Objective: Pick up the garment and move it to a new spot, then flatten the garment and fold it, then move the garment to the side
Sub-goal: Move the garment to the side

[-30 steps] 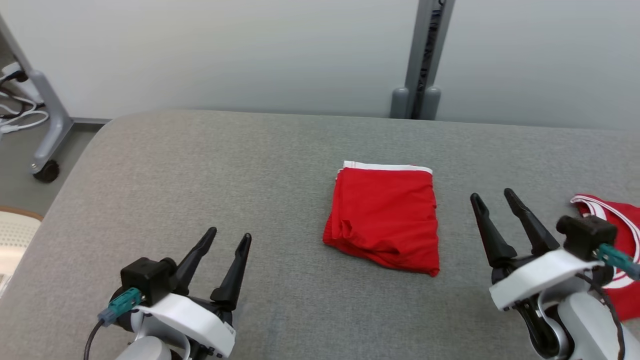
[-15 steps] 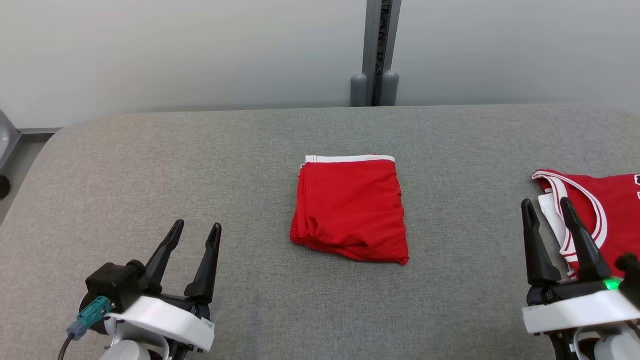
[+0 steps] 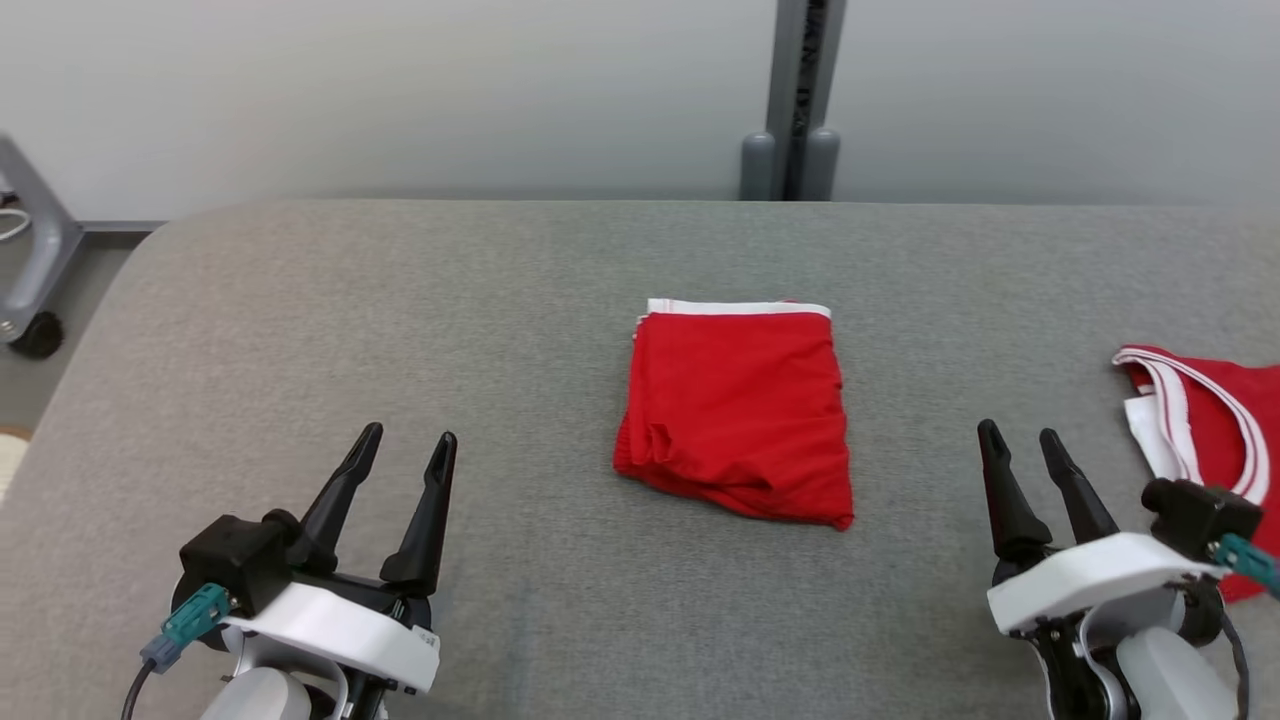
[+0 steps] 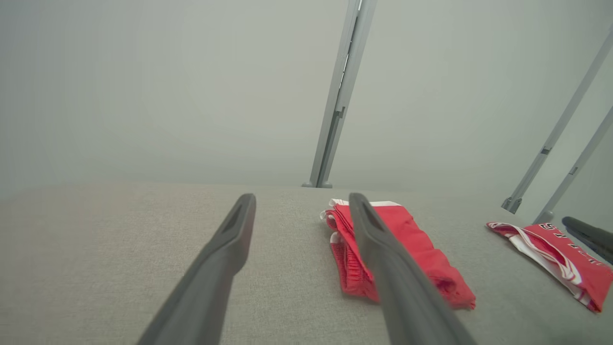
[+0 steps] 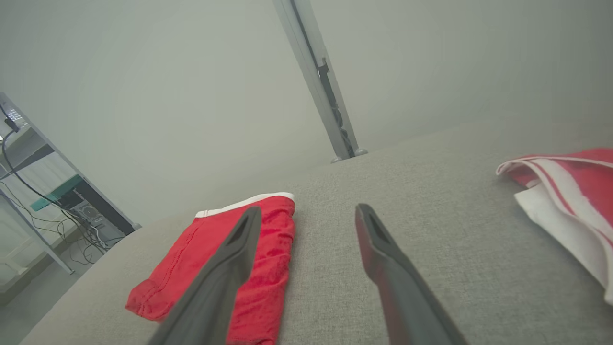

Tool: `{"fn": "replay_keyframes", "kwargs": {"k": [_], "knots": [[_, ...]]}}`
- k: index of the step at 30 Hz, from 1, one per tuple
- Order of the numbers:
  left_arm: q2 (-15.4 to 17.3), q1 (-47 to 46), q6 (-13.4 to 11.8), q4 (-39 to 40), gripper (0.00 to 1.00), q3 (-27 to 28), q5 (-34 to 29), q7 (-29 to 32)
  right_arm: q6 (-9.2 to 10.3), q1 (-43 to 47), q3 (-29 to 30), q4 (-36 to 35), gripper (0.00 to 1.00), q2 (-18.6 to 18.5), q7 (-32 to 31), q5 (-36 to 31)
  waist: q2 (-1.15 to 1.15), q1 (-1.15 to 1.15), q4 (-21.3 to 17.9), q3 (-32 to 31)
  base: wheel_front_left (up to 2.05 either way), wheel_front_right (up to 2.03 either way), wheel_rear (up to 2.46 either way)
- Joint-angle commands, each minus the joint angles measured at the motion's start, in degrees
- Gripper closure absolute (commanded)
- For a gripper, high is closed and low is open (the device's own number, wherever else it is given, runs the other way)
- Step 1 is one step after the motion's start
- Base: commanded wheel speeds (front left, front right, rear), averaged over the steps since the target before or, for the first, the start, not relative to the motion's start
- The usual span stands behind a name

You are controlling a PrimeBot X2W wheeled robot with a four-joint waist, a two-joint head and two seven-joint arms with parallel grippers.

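A red garment [image 3: 735, 410] with a white band along its far edge lies folded in a rough square at the middle of the grey padded table [image 3: 400, 300]. It also shows in the left wrist view [image 4: 421, 249] and the right wrist view [image 5: 182, 258]. My left gripper [image 3: 410, 435] hovers open at the near left, well clear of the garment, with nothing between its fingers [image 4: 301, 197]. My right gripper [image 3: 1018, 432] is open and empty at the near right, between the folded garment and a red and white jersey [image 3: 1205, 420]; its own view looks along the table [image 5: 308, 209].
The jersey [image 4: 550, 244] [image 5: 570, 191] lies at the table's right edge. A grey post [image 3: 800, 100] stands behind the table against the pale wall. A wheeled frame leg [image 3: 30, 260] is on the floor at the far left. Bare grey surface surrounds the folded garment.
The head camera has swung, shifting the whole picture. My right gripper went out toward the jersey, then came partly back toward the folded garment. The garments lie as before.
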State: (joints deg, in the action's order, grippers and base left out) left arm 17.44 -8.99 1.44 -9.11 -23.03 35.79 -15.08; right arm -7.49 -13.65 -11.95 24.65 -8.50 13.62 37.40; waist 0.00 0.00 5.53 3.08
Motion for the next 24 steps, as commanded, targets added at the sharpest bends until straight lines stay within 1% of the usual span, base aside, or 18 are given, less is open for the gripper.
{"fn": "replay_keyframes", "kwargs": {"k": [1, 5, 11, 17, 19, 20, 24], "knots": [[0.2, -1.0, 0.32, -0.11, 0.0, 0.37, -0.26, -0.07, -0.01, -0.96, -0.37, 1.39, 0.0, -0.6, -0.47, 0.6, 0.0, 0.0, 1.36, 0.12, 0.0, 0.0, 0.0], [-0.14, -1.15, 0.86, -0.63, 0.0, 0.52, -0.75, -0.07, -0.01, -6.28, -3.1, 10.89, 0.0, -0.78, -2.6, 5.72, 0.0, 0.0, 4.51, 0.23, 0.0, 0.0, 0.0], [-0.38, -1.74, 1.58, -1.0, 0.0, 0.53, -1.12, -0.07, -0.01, -12.53, -7.39, 20.01, 0.0, -1.64, -4.37, 11.52, 0.0, 0.0, 8.93, 1.02, 0.0, 0.0, 0.0], [-0.65, -2.17, 2.13, -0.99, 0.0, 0.77, -1.32, -0.08, -0.01, -17.15, -8.83, 27.91, 0.0, -1.63, -6.75, 16.8, 0.0, 0.0, 11.66, 2.0, 0.0, 0.0, 0.0], [-0.81, -2.42, 2.33, -1.13, 0.0, 0.68, -1.39, -0.08, -0.01, -18.47, -9.04, 30.56, 0.0, -2.15, -7.26, 17.7, 0.0, 0.0, 12.54, 2.3, 0.0, 0.0, 0.0], [-0.9, -2.46, 2.52, -1.37, 0.0, 0.66, -1.44, -0.08, -0.01, -19.59, -9.23, 33.09, 0.0, -2.48, -7.19, 18.28, 0.0, 0.0, 13.42, 2.59, 0.0, 0.0, 0.0], [-0.93, -2.62, 2.68, -1.81, 0.0, 0.81, -1.55, -0.08, -0.01, -21.18, -9.14, 36.75, 0.0, -2.33, -7.32, 19.98, 0.0, 0.0, 15.08, 2.9, 0.0, 0.0, 0.0]]}}
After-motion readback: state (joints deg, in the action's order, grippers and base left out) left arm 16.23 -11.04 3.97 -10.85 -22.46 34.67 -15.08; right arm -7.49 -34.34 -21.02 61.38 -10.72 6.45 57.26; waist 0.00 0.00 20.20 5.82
